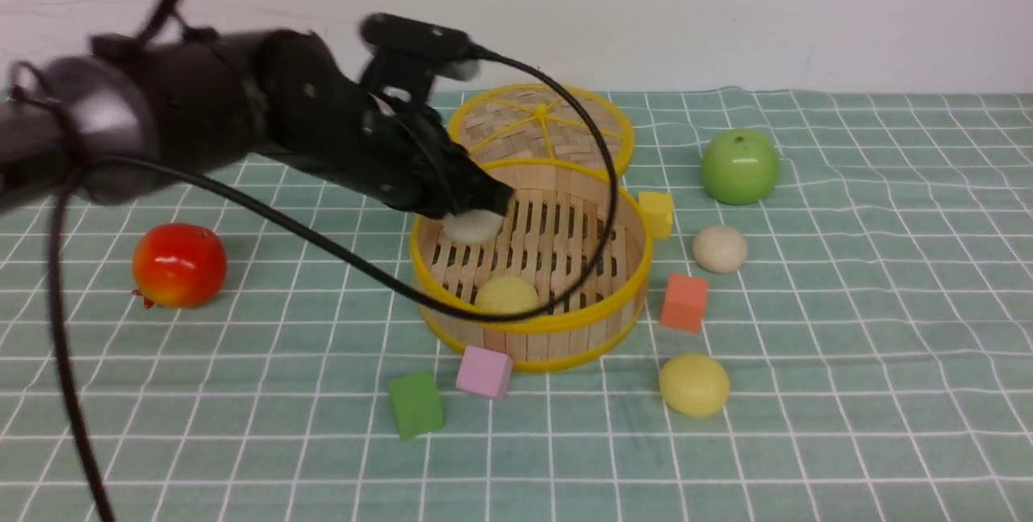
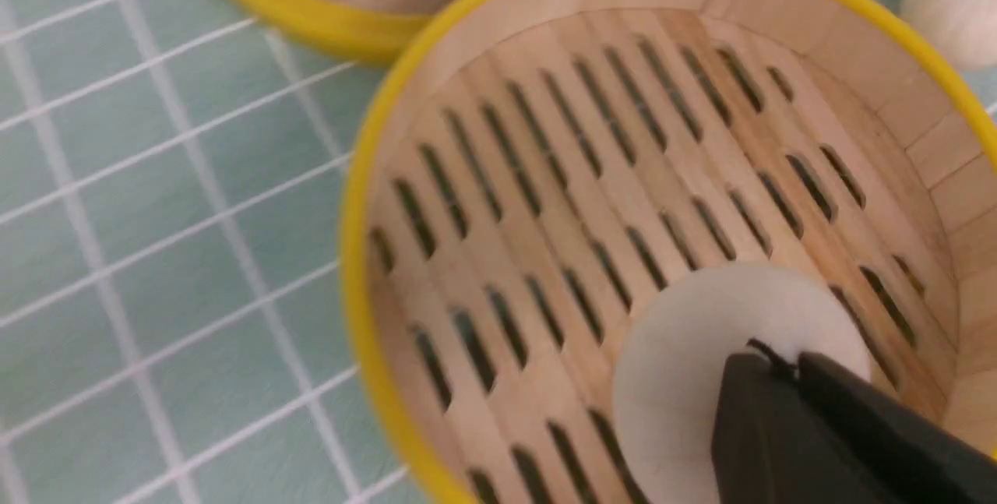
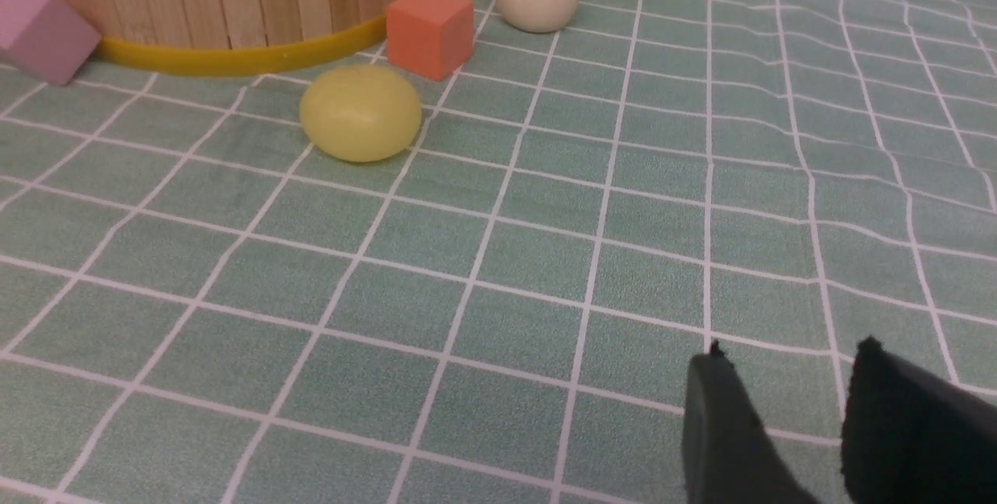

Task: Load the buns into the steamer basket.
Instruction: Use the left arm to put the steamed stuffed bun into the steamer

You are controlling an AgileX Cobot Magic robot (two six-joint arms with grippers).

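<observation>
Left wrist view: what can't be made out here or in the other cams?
- White bun: near side hidden by left hand, left wrist view; whether it rests on the basket floor is unclear.
- Yellow bun inside: base hidden by basket wall and cable, front view.
- Right hand: only tips show, rest cut by frame edge, right wrist view.

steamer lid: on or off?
Off. The lid sits on the cloth behind the steamer basket, and the basket's slatted floor is in plain view from above.
</observation>
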